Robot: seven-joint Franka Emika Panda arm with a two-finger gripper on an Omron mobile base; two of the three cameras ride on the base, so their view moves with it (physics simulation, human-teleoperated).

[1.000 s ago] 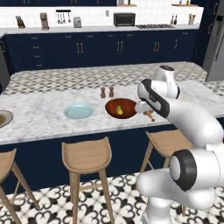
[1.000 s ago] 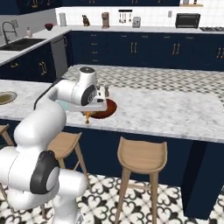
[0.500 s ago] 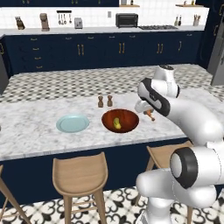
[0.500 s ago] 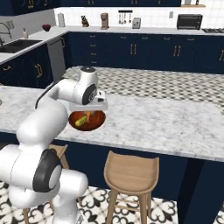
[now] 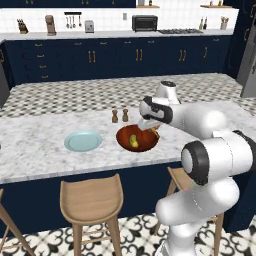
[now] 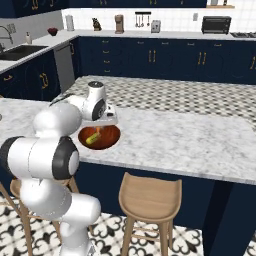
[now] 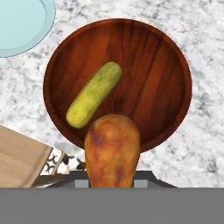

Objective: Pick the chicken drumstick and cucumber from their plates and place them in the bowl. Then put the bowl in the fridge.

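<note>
The gripper point(image 5: 151, 131) holds the chicken drumstick point(image 7: 112, 149) pinched between its fingers at six o'clock over the bowl point(image 7: 148, 61), where the cucumber point(image 7: 93, 94) lies toward nine o'clock

A home kitchen. Dark navy cabinets point(image 5: 115, 60) with brass handles line the far wall under a white counter carrying a toaster oven point(image 5: 145, 23). Wooden stools point(image 5: 92, 202) stand at the near marble island point(image 6: 190, 135).

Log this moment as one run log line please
stage: carrying chicken drumstick | gripper: shut on drumstick, above bowl | cucumber: in bowl | fridge step: not done
</note>
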